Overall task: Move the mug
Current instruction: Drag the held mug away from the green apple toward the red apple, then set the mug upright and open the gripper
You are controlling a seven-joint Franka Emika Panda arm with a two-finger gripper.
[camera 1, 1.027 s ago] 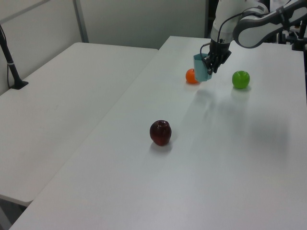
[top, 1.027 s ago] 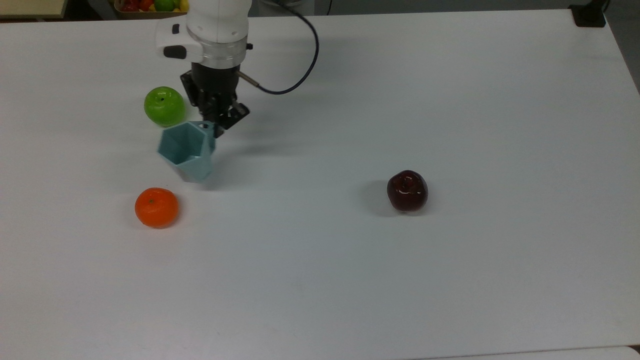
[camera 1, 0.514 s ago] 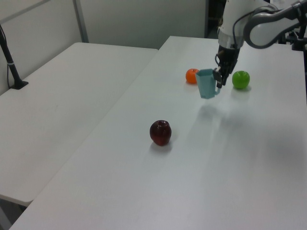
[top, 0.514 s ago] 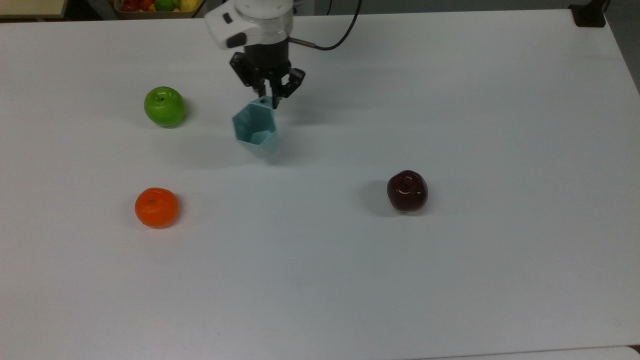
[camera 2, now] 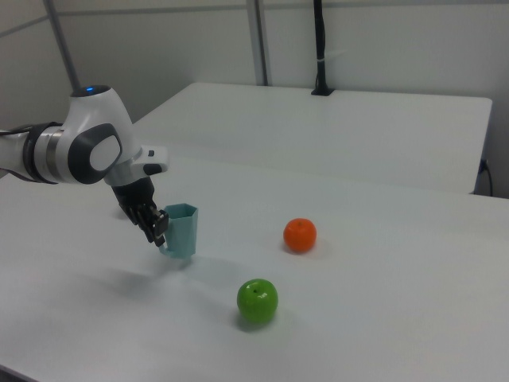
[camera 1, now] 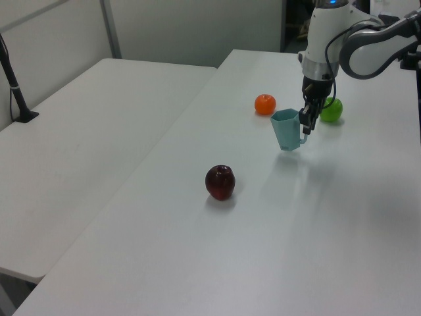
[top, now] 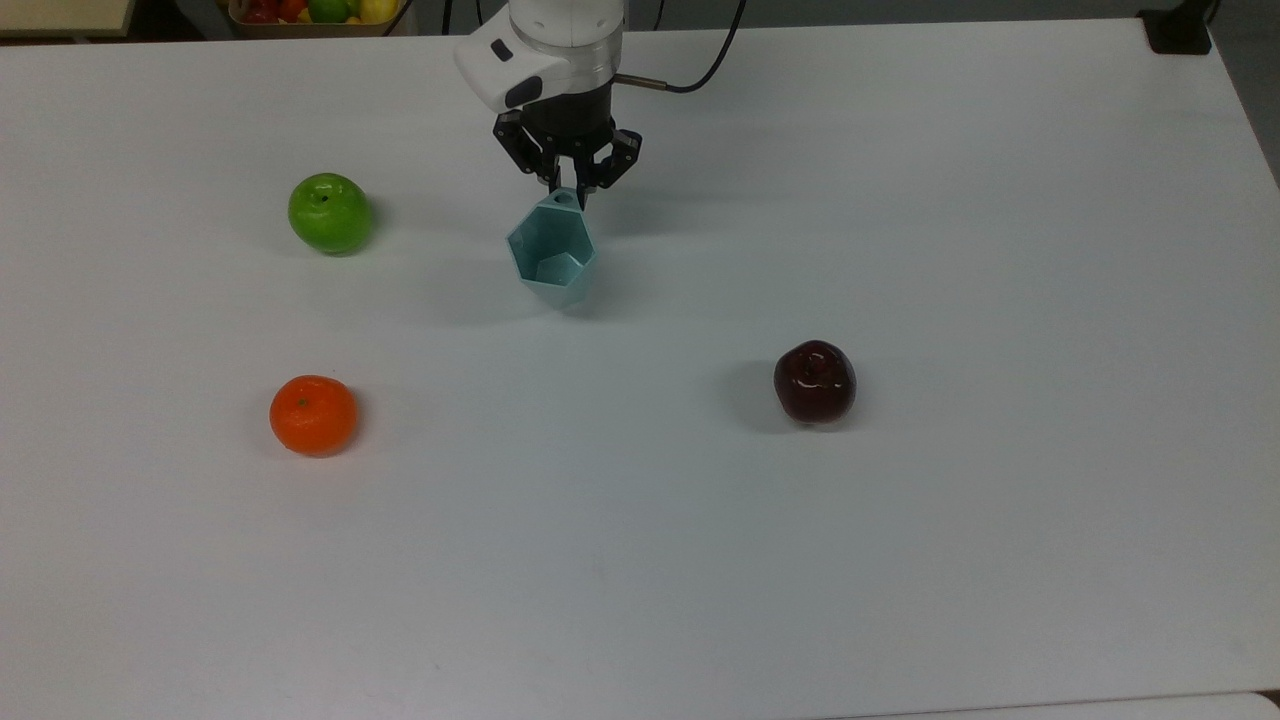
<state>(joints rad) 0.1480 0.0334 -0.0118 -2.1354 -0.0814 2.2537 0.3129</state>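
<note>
The robot arm (camera 2: 83,151) is big, round and white. It has fat smooth parts joined with dark grey rings. A tiny blue light (camera 2: 88,90) glows on top of one round part. Near the end there is a shiny silver ring (top: 565,82). A white box (top: 500,72) with dark grey buttons sticks out at the side there. A thin black cable (top: 700,65) comes out of a small silver plug and loops up and away. Below the silver ring sits the gripper (top: 567,190). It is black and made of bony little bars. Its jaws are thin and black too.
</note>
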